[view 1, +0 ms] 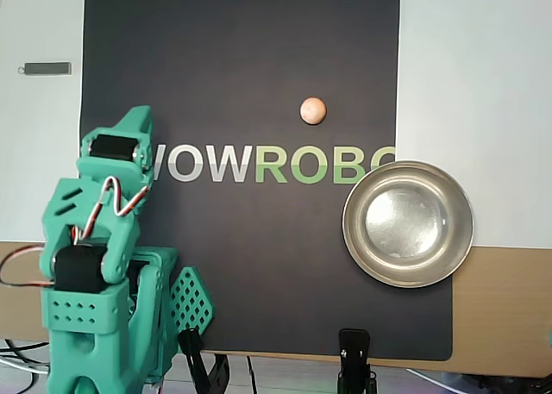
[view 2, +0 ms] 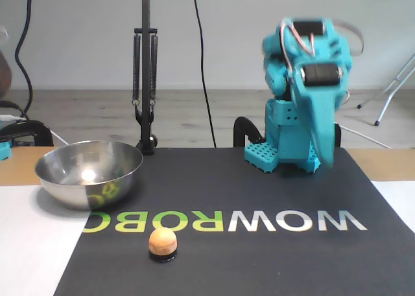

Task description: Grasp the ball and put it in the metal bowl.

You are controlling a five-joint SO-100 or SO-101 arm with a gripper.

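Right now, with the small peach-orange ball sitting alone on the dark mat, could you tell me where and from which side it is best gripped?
Grip the small peach-orange ball across its widest middle, coming straight down from above. It is round and smooth, so any lower or higher pinch would likely squirt it out. It sits in the open on the dark mat, clear of the shiny steel bowl, so both fingers have room.
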